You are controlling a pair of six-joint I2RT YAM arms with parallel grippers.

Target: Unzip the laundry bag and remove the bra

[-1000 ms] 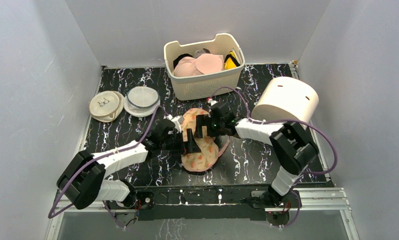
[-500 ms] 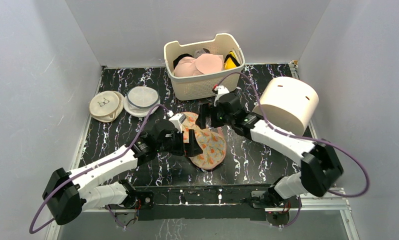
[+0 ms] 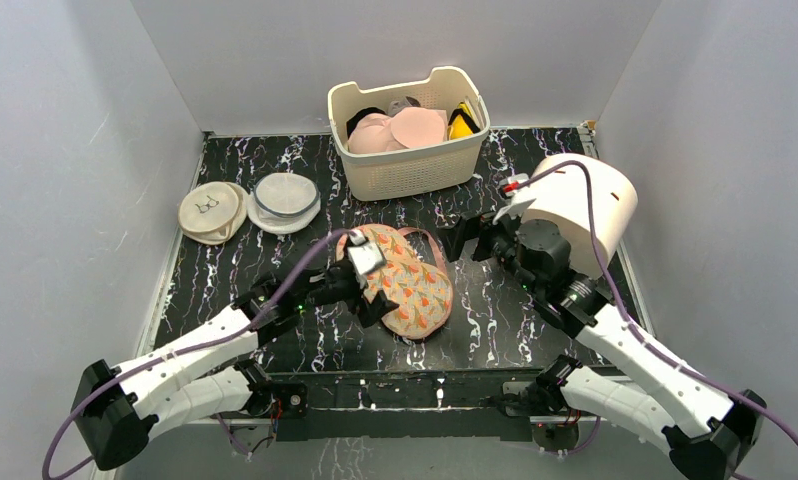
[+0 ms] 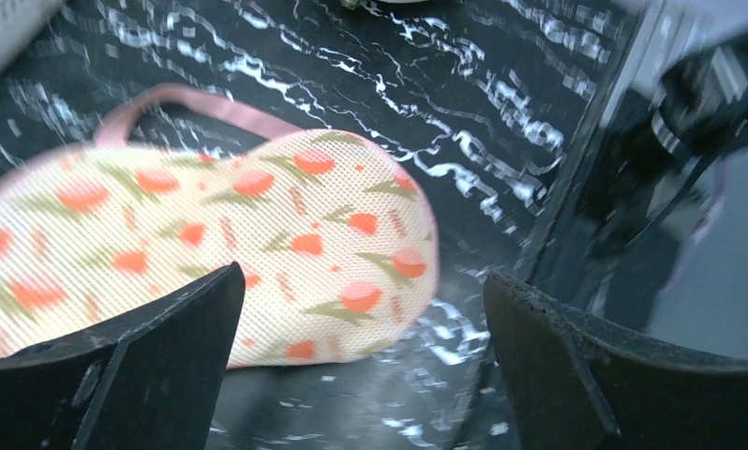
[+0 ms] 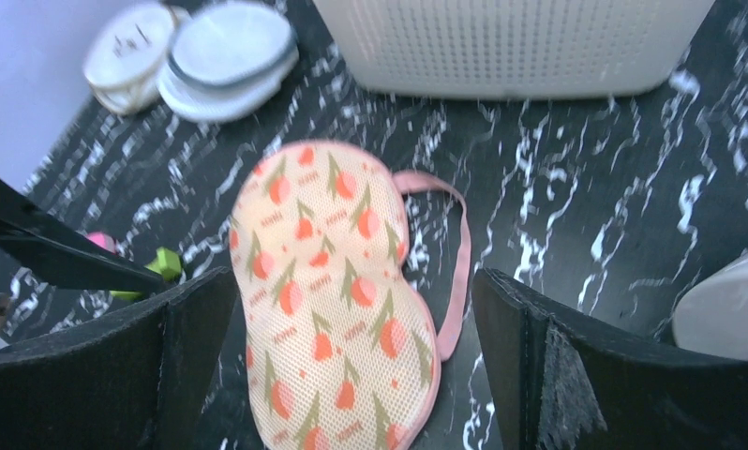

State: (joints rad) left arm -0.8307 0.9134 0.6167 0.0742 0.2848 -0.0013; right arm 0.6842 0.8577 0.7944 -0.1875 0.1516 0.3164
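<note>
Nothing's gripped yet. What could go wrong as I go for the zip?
No view shows the zip pull on the laundry bag, so a grab may catch mesh or the pink loop instead.
The bag lies loose; left gripper and right gripper have open jaws, so a one-sided pull may drag it.
The right gripper sits close to the white cylinder and could bump it.

Gap between laundry bag and basket; white drum stands right, mesh discs left.

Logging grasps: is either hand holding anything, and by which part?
Nothing is held. Left hand and right hand are open; the laundry bag lies loose on the table.
</note>
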